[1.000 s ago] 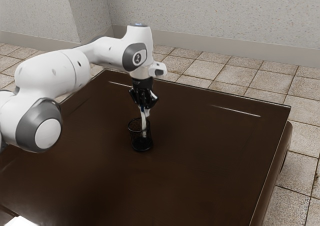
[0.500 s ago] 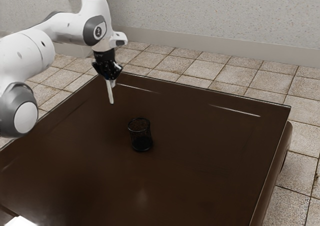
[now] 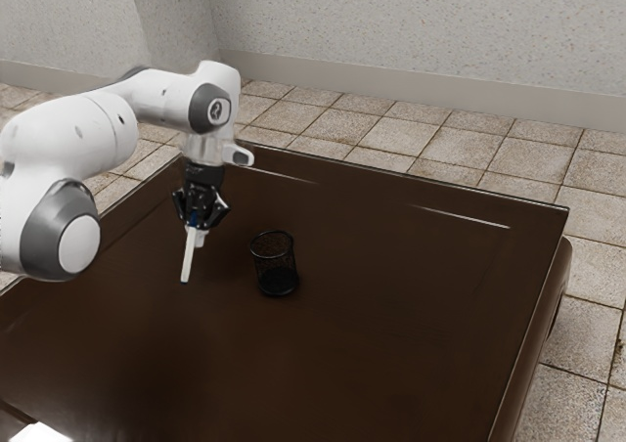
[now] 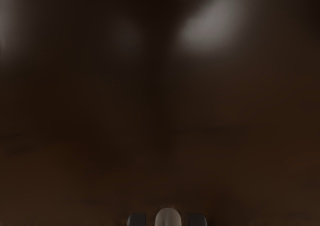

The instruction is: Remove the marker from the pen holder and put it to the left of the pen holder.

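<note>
In the exterior view my gripper (image 3: 199, 223) is shut on the white marker (image 3: 188, 256), which hangs below it, slightly tilted. The marker's lower end is close over the table or at its surface; which one, I cannot tell. The black mesh pen holder (image 3: 275, 266) stands upright, apart from the marker, towards the exterior view's right. In the wrist view the rounded end of the marker (image 4: 168, 217) appears between the dark fingertips of my gripper (image 4: 167, 220).
The dark brown table (image 3: 391, 295) extends around the pen holder, its far edge raised slightly. Behind it lie floor tiles (image 3: 509, 158) and a pale wall (image 3: 421, 31).
The marker has come out of the pen holder with my gripper, moving towards the exterior view's left. Over the last half second, gripper and marker have come down. The holder has stayed put.
</note>
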